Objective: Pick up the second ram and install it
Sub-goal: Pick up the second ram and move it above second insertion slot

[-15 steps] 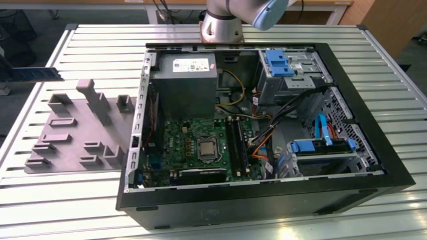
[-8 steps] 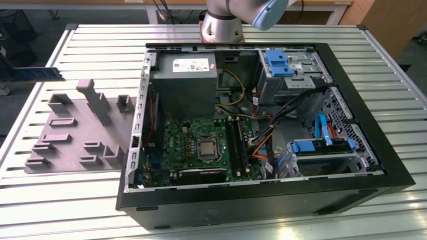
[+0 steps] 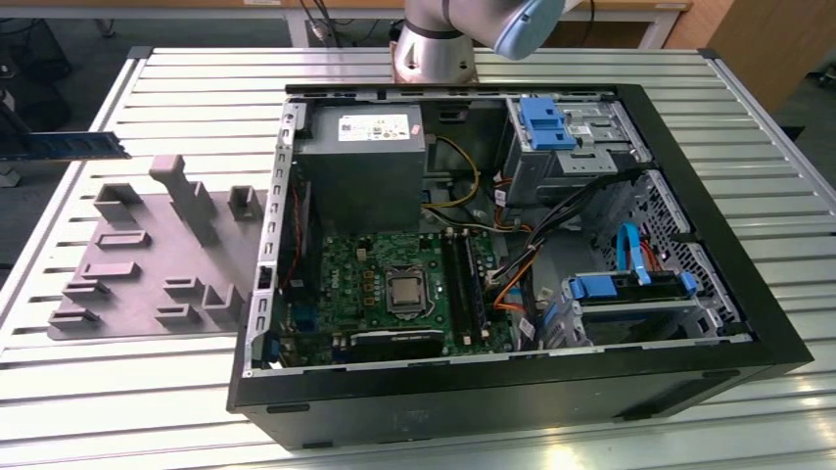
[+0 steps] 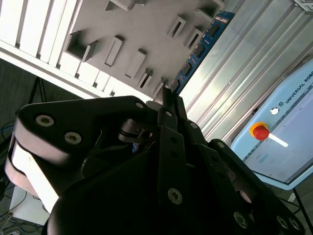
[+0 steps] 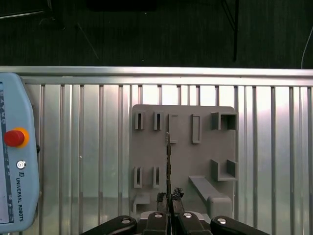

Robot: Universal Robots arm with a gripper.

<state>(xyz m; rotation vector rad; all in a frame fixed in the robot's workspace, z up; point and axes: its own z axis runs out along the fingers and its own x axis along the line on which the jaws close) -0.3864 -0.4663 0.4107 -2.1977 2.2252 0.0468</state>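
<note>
My hand (image 5: 170, 199), pinched narrow across one end of the second ram (image 5: 168, 156), holds it above the grey fixture tray (image 5: 195, 161); I judge it light, stiff, fragile.

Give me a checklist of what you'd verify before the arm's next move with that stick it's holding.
1. Grip on the ram: ok. The gripper is clamped on one end in both wrist views.
2. Ram straight in the grip: ok. Seen edge-on in the first wrist view, it lines up with the gripper.
3. Ram off the holder: ok. In the exterior view it hangs in the air, apart from the holder.
4. Case open: ok. The board inside is exposed.
5. One of the slots free: cannot tell.
6. Cables off the slots: cannot tell. They run close beside them.
</note>
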